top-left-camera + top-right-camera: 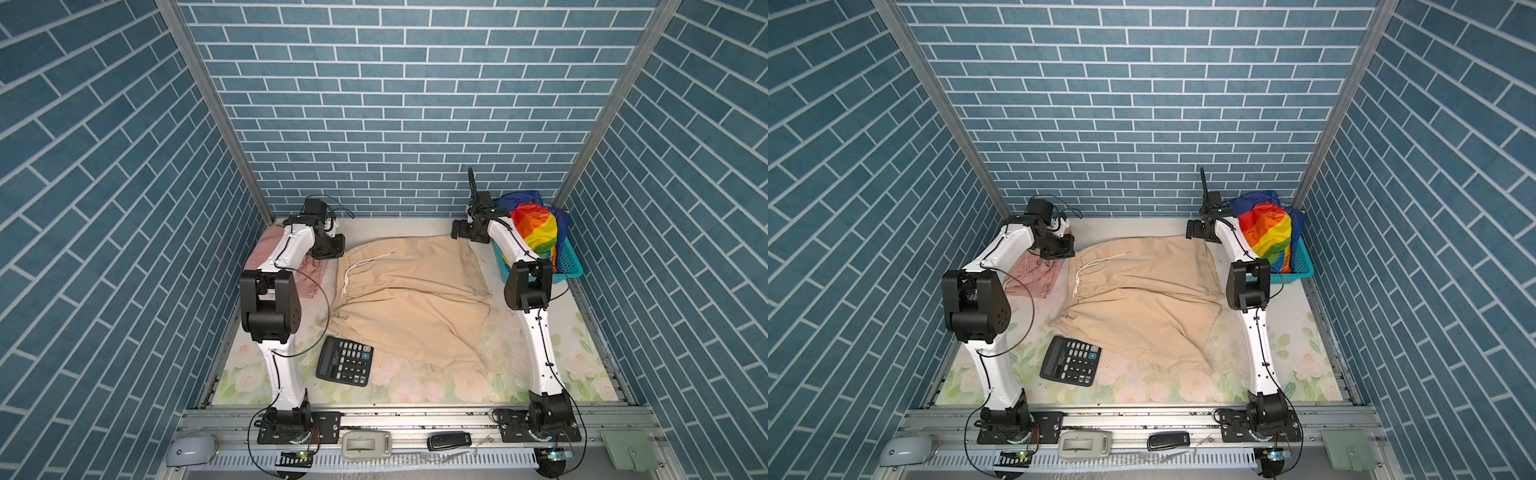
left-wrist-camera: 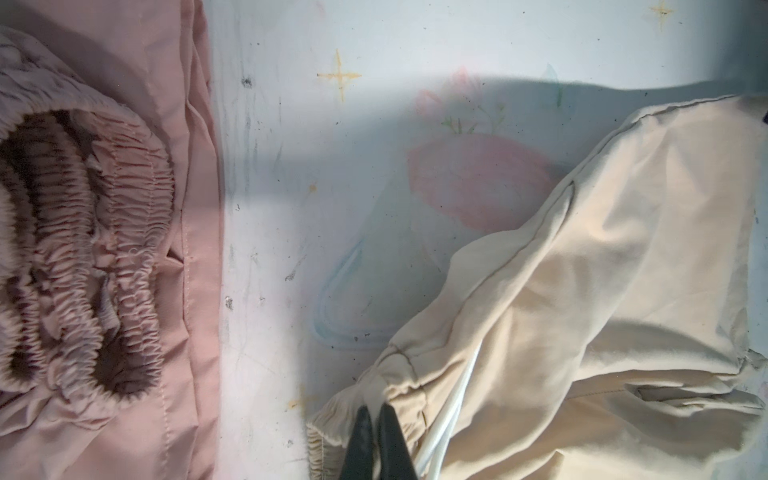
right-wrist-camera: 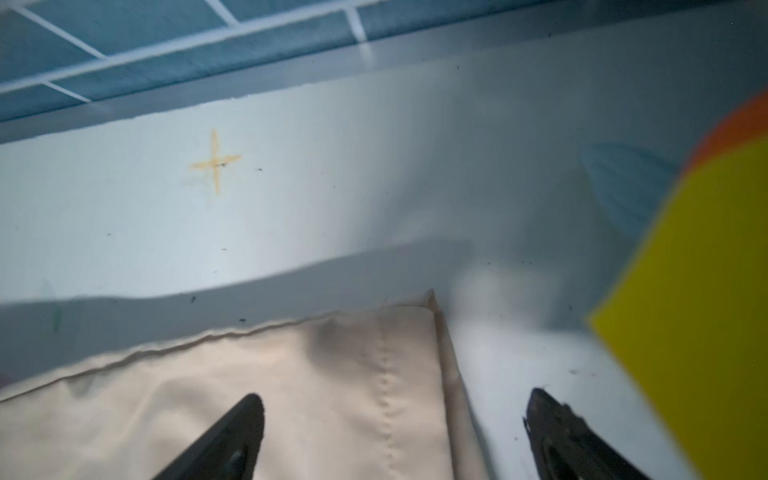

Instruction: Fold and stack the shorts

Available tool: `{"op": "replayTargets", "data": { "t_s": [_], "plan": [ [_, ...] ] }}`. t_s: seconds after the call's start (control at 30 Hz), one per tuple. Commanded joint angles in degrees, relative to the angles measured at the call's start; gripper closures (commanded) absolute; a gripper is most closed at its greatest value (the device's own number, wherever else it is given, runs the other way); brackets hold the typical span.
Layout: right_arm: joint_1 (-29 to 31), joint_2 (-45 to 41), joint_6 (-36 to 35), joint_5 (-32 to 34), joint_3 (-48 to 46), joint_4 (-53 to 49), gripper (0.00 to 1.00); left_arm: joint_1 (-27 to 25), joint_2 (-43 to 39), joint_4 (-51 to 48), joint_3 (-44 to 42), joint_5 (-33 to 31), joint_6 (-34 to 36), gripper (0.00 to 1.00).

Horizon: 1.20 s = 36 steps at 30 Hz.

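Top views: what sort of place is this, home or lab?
Probably a robot test booth in a lab, not a home: brick-print panels on metal posts, a left arm and right arm bolted to a rail, and beige shorts on a flowered table cover.

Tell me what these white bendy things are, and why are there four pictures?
They are two robot arms. Two pictures look down from above; two come from little cameras on the arms' wrists. On the flowery table lie beige shorts, folded pink shorts and a calculator. Rainbow shorts sit in a teal basket. The left gripper is pinching the beige waistband. The right gripper is open, holding nothing, over a corner of the same shorts.
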Motion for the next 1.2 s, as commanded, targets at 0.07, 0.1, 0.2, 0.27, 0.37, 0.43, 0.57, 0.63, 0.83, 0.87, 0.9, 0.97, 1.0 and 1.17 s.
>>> {"op": "replayTargets", "data": {
  "t_s": [0.07, 0.1, 0.2, 0.27, 0.37, 0.43, 0.57, 0.63, 0.83, 0.87, 0.9, 0.97, 1.0, 1.17],
  "plan": [
    [-0.2, 3.8, 3.0, 0.5, 3.4, 1.3, 0.01, 0.4, -1.6, 0.3, -0.9, 1.0, -0.5, 1.0],
    [-0.2, 4.3, 3.2, 0.5, 3.9, 1.5, 0.01, 0.3, -1.6, 0.3, -0.9, 1.2, -0.5, 1.0],
    [-0.3, 5.9, 4.2, 0.5, 5.5, 2.2, 0.02, 0.4, -1.8, 0.4, -1.1, 1.8, -0.7, 1.0],
    [-0.3, 7.0, 5.2, -1.7, 6.4, 2.9, 0.03, 0.4, -1.9, 0.7, -1.4, 2.0, -0.8, 1.0],
    [-0.2, 8.7, 6.7, -2.7, 7.7, 3.6, 0.07, 0.3, -1.9, 0.6, -1.4, 2.0, -0.7, 1.0],
    [-0.3, 9.5, 7.6, -3.4, 8.0, 4.0, 0.11, 0.4, -2.1, 0.6, -1.5, 1.9, -0.6, 1.0],
    [-0.3, 9.9, 8.9, -5.0, 8.0, 4.8, 0.23, 0.4, -2.1, 0.6, -1.6, 1.7, -0.5, 1.0],
    [-0.3, 9.7, 8.9, -5.2, 7.8, 4.8, 0.3, 0.3, -2.0, 0.6, -1.5, 1.7, -0.5, 1.0],
    [-0.6, 7.8, 8.9, -5.2, 7.1, 5.4, 0.7, 0.4, -1.7, 1.0, -1.2, 1.6, -0.9, 1.0],
    [-0.8, 7.4, 8.9, -5.4, 7.1, 5.6, 0.78, 0.3, -1.4, 1.0, -0.7, 1.6, -1.1, 1.0],
    [-0.9, 6.8, 9.0, -5.6, 7.1, 5.8, 0.85, 0.4, -1.0, 1.1, -0.1, 1.8, -1.4, 1.0],
    [-1.3, 5.5, 9.0, -5.7, 7.1, 6.5, 0.97, 0.3, 0.2, 1.3, 1.8, 1.7, -2.1, 1.0],
    [-1.7, 4.5, 9.2, -5.8, 7.3, 6.8, 1.0, 0.4, 1.1, 1.1, 3.2, 1.9, -2.4, 1.0],
    [-4.6, 0.3, 11.0, -7.7, 9.8, 9.2, 1.0, 0.3, 6.7, 0.3, 14.8, 2.5, -4.5, 1.0]
  ]
}}
